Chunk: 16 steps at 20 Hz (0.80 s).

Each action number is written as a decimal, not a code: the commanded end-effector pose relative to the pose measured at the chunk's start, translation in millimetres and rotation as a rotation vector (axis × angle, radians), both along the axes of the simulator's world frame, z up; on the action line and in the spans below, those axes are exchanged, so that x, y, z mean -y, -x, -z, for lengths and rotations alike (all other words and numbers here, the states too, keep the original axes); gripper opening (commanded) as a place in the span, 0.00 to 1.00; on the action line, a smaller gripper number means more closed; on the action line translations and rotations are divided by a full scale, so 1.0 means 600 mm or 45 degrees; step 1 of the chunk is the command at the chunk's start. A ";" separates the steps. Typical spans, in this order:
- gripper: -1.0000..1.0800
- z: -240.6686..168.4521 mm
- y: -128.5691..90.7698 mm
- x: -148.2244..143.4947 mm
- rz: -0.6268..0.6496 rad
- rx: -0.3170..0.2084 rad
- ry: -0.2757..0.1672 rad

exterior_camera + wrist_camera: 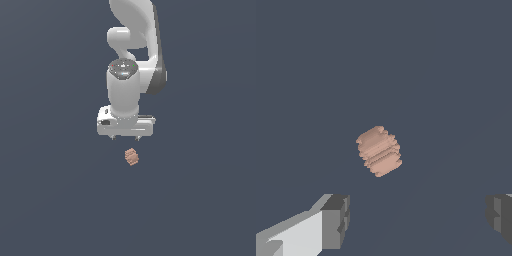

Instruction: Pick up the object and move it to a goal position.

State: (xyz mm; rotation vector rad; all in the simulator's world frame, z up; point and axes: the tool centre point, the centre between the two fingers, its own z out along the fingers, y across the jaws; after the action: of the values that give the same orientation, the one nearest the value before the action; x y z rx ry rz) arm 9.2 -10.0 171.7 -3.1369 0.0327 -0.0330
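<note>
The white tool (125,136) hangs released, fingers spread wide, just above the small ridged pinkish-brown block (131,157), which lies apart from it on the dark grey desk (50,200).

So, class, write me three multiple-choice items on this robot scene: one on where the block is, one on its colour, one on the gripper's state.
1. Where is the block in the exterior view?
A. Below the gripper, apart from it
B. Pinched between the fingers
C. On top of the arm

2. What colour is the block?
A. Bright green
B. Pinkish-brown
C. Black

3. How is the gripper?
A. Shut on the block
B. Shut on nothing
C. Open

Answers: 1 A, a gap shows between gripper and block. 2 B, the wrist view shows its salmon ridged sides. 3 C, in the wrist view the fingers stand wide apart with nothing between them.
</note>
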 end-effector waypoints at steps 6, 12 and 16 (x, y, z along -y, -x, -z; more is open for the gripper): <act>0.96 0.001 0.001 0.014 -0.009 -0.004 0.022; 0.96 0.000 0.004 0.035 -0.012 -0.008 0.051; 0.96 0.002 0.003 0.031 -0.023 -0.008 0.048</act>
State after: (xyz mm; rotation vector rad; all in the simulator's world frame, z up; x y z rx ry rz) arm 7.2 -29.5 171.1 -3.1747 0.0112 -0.0242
